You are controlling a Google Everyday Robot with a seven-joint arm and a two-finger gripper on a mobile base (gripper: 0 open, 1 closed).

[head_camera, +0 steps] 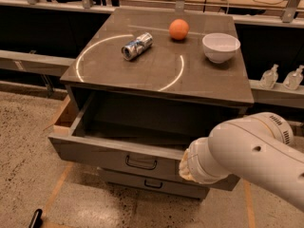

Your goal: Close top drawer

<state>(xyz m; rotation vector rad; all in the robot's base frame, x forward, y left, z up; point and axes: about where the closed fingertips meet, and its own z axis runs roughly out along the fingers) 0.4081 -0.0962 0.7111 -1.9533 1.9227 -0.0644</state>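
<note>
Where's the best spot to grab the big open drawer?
Probably its small black handle, coming from the front: the top drawer has a flat front, and that bar is the only part sticking out. The claw is at the end of the white arm, by the front's right end.

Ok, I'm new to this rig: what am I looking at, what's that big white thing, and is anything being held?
There is one camera, looking down at a cabinet from its front side. Where it is mounted isn't known. The big white shape at the lower right is the robot's arm. Its end sits in front of the right part of the top drawer, which is pulled out. The hand shows there, and you can't see it holding anything. On the cabinet top are a can lying on its side, an orange and a white bowl. Below is a narrower drawer, which is shut.
</note>
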